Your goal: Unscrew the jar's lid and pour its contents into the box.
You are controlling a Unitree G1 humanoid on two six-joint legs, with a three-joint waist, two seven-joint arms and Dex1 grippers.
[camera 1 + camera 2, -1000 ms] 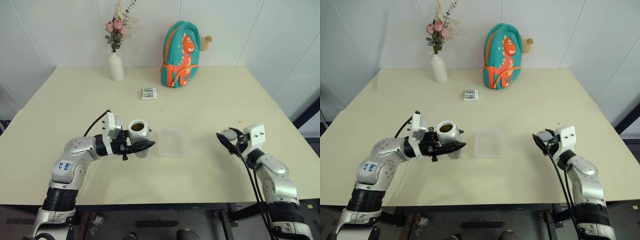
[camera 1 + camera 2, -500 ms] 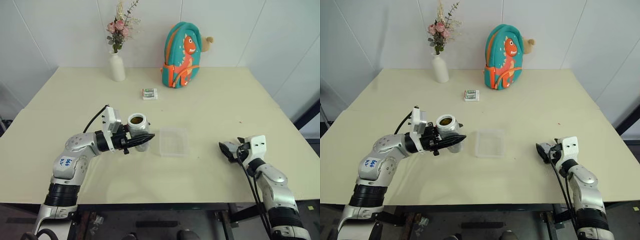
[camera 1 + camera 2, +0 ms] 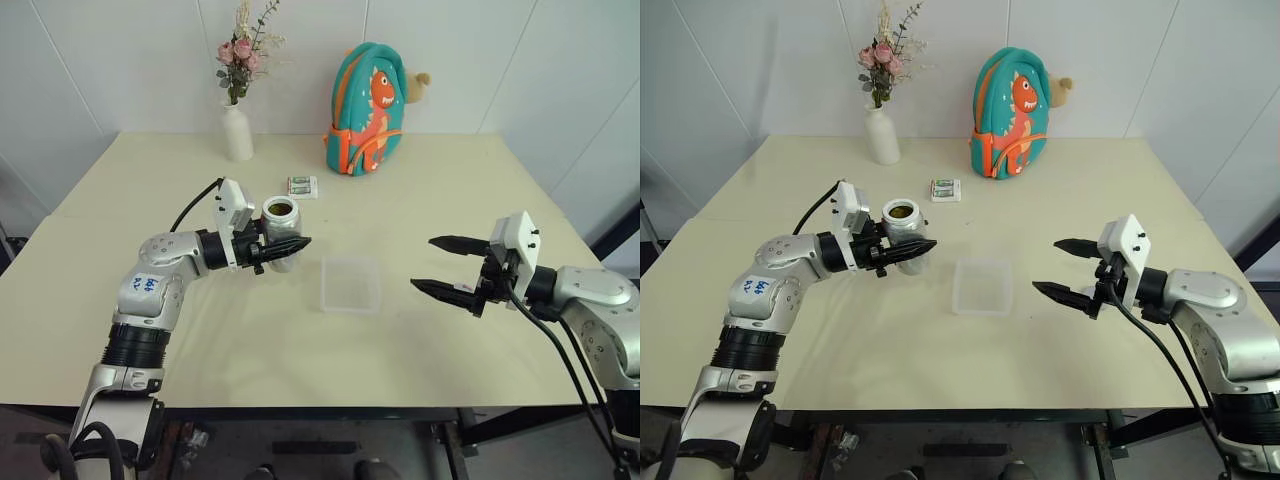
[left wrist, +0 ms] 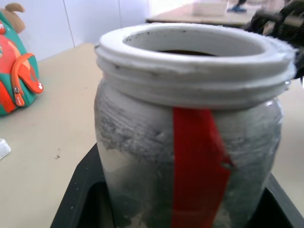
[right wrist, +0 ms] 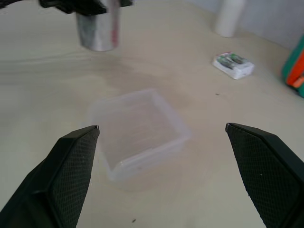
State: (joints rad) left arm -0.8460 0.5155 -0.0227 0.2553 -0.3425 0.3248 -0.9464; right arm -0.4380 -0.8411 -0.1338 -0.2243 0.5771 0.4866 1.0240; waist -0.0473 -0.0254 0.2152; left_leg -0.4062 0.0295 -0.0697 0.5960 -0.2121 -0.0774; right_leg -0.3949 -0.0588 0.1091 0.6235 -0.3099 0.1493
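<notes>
Jar [image 3: 281, 232] gripped in left hand [image 3: 283, 246]; right hand [image 3: 447, 266] spread wide, empty.

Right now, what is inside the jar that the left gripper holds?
The jar is open, with no lid on its white rim. Through its mouth a dark brown fill shows. Single pieces cannot be told apart, and the left gripper covers part of the wall lower down.

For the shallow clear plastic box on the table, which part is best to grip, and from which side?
Grip one wall of the shallow clear plastic box, probably the one facing the open right gripper, coming from above. The tray lies flat with its open side up, so one finger can go inside the thin rim and one outside.
</notes>
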